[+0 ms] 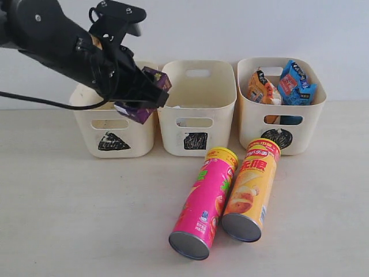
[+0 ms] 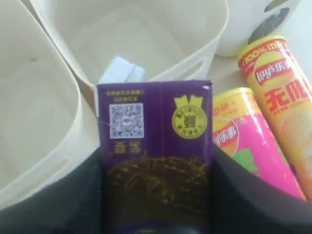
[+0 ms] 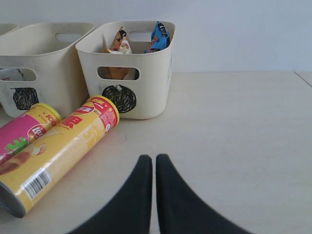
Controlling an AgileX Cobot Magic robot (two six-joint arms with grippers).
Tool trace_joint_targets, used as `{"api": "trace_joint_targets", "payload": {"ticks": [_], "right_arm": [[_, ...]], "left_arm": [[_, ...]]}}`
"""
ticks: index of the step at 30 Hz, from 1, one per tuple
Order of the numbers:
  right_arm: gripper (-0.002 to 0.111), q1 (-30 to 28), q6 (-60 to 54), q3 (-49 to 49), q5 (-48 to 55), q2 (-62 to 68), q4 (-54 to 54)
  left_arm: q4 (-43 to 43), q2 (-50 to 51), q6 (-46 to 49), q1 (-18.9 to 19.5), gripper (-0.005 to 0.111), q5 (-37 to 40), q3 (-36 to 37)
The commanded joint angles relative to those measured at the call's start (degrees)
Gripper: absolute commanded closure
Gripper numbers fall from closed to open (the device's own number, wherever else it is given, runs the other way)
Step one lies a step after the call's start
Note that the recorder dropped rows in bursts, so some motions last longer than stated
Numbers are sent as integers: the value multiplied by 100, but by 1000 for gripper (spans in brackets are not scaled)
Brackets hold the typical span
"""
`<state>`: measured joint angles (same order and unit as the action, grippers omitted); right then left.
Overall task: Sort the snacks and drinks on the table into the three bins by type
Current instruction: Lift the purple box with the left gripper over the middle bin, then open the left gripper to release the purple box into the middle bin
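Two chip tubes (image 1: 205, 203) lie side by side before the middle bin (image 1: 170, 115) and right bin (image 1: 251, 124), which holds two bags (image 1: 262, 88).

Purple box (image 2: 156, 146) aloft — chip tubes (image 1: 206, 199) flat

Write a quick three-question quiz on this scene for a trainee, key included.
1. True or false: the pink tube and the yellow tube both lie on their sides on the table.
2. The left tool grips: A) a can, B) the purple box, C) a bottle.
3. Which bin holds the orange bag and the blue bag?
Key: 1 true; 2 B; 3 the rightmost bin in the exterior view.
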<state>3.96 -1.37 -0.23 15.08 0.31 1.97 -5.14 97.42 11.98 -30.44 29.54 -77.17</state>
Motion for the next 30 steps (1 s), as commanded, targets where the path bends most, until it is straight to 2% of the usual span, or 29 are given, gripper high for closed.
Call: {"api": "trace_joint_targets", "payload": {"ticks": [1,18,30], "right_arm": [[108,1,0,23,-46,-31,0],[108,1,-2,23,-56,-31,0],[108,1,-2,23,-56,-31,0]], "left_arm": [[-21,361,5,-11,103,-96,-626],[-21,1953,5,-22,103,-84,-2505],[-21,2871,-28,-279,103,-22,-3666]]}}
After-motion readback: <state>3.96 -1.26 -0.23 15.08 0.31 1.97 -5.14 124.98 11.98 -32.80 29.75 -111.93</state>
